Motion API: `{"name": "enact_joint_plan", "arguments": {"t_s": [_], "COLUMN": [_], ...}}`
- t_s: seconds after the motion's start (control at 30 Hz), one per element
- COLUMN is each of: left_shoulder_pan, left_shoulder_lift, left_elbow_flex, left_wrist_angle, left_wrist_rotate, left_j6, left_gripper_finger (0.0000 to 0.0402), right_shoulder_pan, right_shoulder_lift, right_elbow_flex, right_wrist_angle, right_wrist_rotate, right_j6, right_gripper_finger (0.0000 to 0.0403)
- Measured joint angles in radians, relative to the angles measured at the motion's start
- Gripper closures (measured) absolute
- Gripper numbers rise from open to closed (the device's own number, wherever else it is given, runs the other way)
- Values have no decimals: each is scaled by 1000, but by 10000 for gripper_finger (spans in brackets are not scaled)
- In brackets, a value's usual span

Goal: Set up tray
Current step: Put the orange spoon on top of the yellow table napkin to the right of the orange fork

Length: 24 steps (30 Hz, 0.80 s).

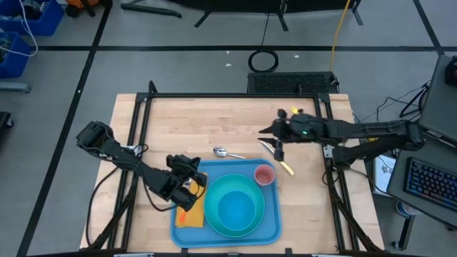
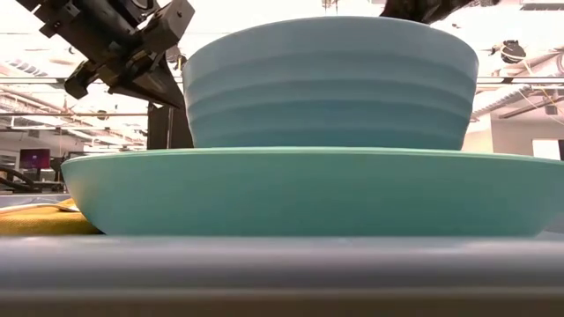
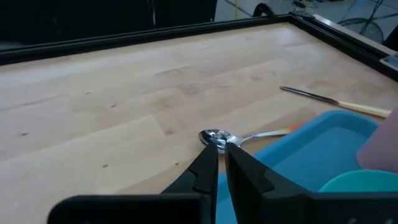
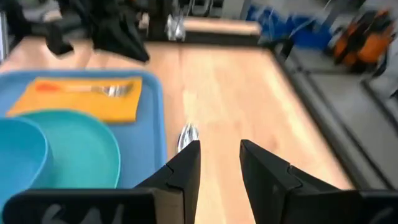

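The blue tray [image 1: 274, 223] lies near the table's front edge. It carries a turquoise plate [image 1: 214, 223] with a bowl [image 1: 235, 205] on it, a pink cup [image 1: 264, 174], and a yellow napkin [image 1: 190, 217] with a fork [image 4: 93, 90] lying on it. A metal spoon [image 1: 227, 152] lies on the wood just beyond the tray's far rim. My left gripper [image 3: 221, 149] is shut and holds nothing; it hovers over the tray's far left corner, pointing at the spoon's bowl [image 3: 214, 137]. My right gripper [image 4: 219, 152] is open above the table beyond the tray, also facing the spoon [image 4: 186, 134].
A knife with a yellow handle [image 1: 278, 158] lies on the wood right of the spoon, beside the cup. A black frame [image 1: 214, 96] edges the table's far and side borders. Bare wood stretches between the tray and the far edge.
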Motion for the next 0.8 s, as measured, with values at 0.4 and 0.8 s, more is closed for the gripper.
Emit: {"name": "enact_joint_plan", "arguments": {"t_s": [0.4,0.8], "left_shoulder_pan": [-16,-11], "left_shoulder_lift": [0,0], "left_elbow_flex": [0,0], "left_wrist_angle": [2,-4], "left_wrist_rotate": [0,-87], "left_j6": [54,139], "left_gripper_finger": [369,369], "right_shoulder_pan": [-160,-236], "right_shoulder_lift": [373,674], "right_elbow_flex": [344,511], "right_wrist_angle": [-280,-360], "right_wrist_rotate": [-319,-424], "right_j6": [-2,-80], "right_gripper_finger": [300,300]}}
